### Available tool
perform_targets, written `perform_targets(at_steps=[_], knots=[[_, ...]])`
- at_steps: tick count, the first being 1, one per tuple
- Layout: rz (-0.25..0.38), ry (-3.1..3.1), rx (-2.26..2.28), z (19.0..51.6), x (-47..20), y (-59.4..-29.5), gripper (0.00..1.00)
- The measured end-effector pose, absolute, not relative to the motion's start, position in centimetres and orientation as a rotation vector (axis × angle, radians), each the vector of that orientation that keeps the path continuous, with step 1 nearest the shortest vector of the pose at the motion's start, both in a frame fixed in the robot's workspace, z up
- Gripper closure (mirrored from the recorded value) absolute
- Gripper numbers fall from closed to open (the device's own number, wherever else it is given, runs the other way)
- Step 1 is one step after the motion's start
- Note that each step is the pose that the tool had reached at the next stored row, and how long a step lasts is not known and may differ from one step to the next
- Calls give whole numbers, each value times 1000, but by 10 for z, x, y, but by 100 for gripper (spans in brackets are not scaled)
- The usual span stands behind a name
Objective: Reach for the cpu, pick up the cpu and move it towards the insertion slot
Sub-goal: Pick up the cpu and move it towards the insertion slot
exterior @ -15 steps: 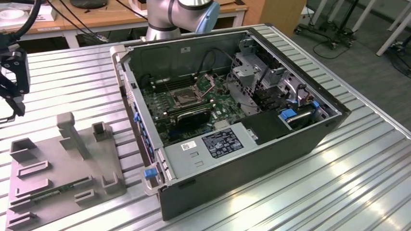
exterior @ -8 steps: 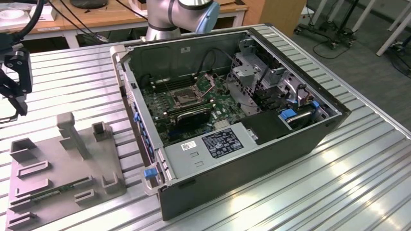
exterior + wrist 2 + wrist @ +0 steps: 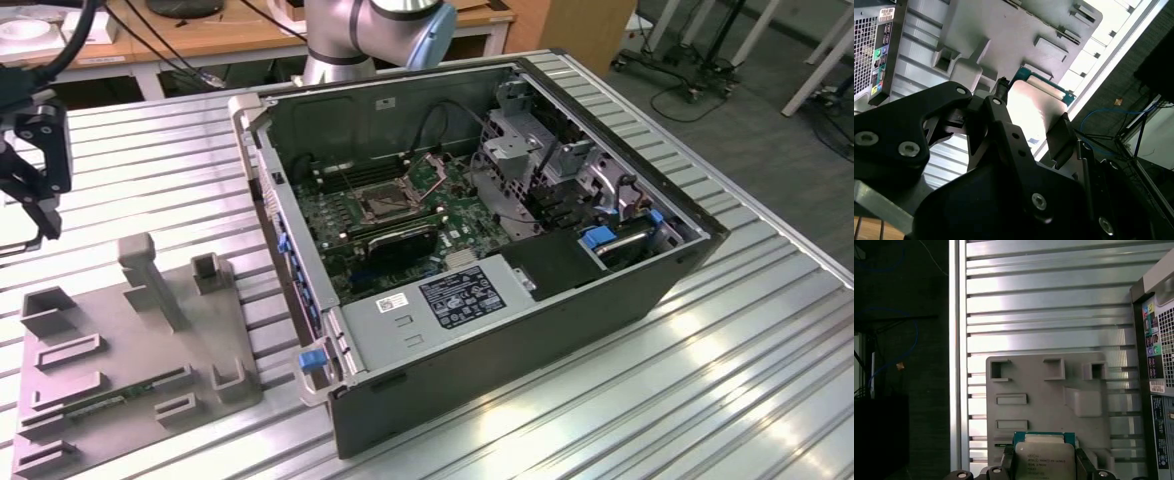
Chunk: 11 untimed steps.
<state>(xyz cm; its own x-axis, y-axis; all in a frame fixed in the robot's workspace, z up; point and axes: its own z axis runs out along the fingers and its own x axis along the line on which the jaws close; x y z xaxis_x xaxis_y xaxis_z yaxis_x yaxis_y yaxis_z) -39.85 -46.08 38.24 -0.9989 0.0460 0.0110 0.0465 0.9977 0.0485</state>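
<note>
cpu (image 3: 1045,459) in the grip, well apart from the insertion slot (image 3: 379,203)

At the exterior view's left, the end effector (image 3: 38,215) hung above the ribbed worktop (image 3: 160,150), near the grey fixture plate (image 3: 127,350). In both wrist views its fingers (image 3: 1004,130) were closed part-way onto opposite edges of the cpu. The chip sat flat between them, silvery top showing, lifted clear of the plate. Doing this step well looked to mean keeping the chip level, the squeeze light on its edges, and the carry high.

Moving right, the plate's upright posts (image 3: 147,270) and a green memory stick (image 3: 114,398) lying in it came first. Then came the computer case (image 3: 534,330), whose raised near wall (image 3: 271,190) with its blue latches (image 3: 315,362) stood between chip and slot. The slot lay inside on the green board, with dark cables (image 3: 430,125) just beyond it and a metal drive cage (image 3: 527,150) to its right. An approach from overhead seemed safest.
</note>
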Motion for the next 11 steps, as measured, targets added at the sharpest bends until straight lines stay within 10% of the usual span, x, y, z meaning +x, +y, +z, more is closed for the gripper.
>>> perform_targets(at_steps=[11], knots=[[-76, -3130, -72, 382, -394, -461, 45]])
